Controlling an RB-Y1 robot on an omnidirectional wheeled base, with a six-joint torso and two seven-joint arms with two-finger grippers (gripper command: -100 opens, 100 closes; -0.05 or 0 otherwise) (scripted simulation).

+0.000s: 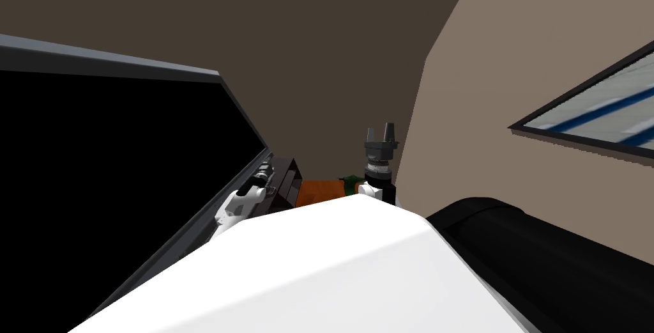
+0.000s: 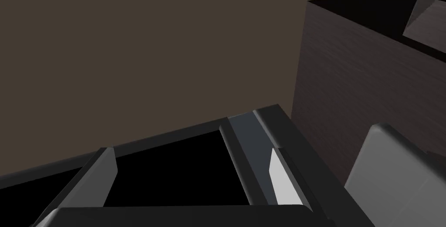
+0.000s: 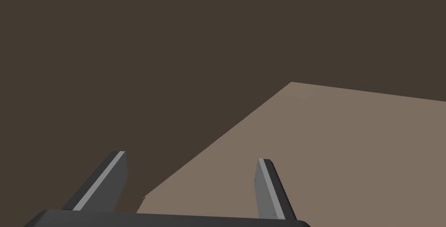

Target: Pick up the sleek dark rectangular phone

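Phone: I cannot tell where it lies, so its long axis and heading cannot be read.
Left gripper (image 2: 191, 152): released, the two fingers standing wide apart with nothing between them. It is low at my left, hard against the grey frame.
Frame (image 1: 128, 66): a grey border running slantwise past the left arm. One bar of it lies just beside a finger (image 2: 285, 185) in the left wrist view.
Black area (image 1: 96, 176): flat and pure black inside the frame, and it shows between the left fingers.
Cabinet (image 2: 348, 85): dark with a wood grain, upright and close beside the left gripper on its inner side, blocking that flank.
Grey shape (image 2: 392, 176): rounded and pale, in front of the cabinet. It is cut by the picture's edge and I cannot name it.
Orange thing (image 1: 319, 190): between the two arms, its lower part hidden by my chest; I cannot tell what it is.
Green thing (image 1: 350, 183): small, just beside the orange thing and near the right arm, mostly hidden.
Right gripper (image 1: 380, 132): released, raised with its fingers pointing up, holding nothing, well apart from the left one.
Window (image 1: 594, 115): dark-framed, on the tan wall to my right, cut off at the edge.
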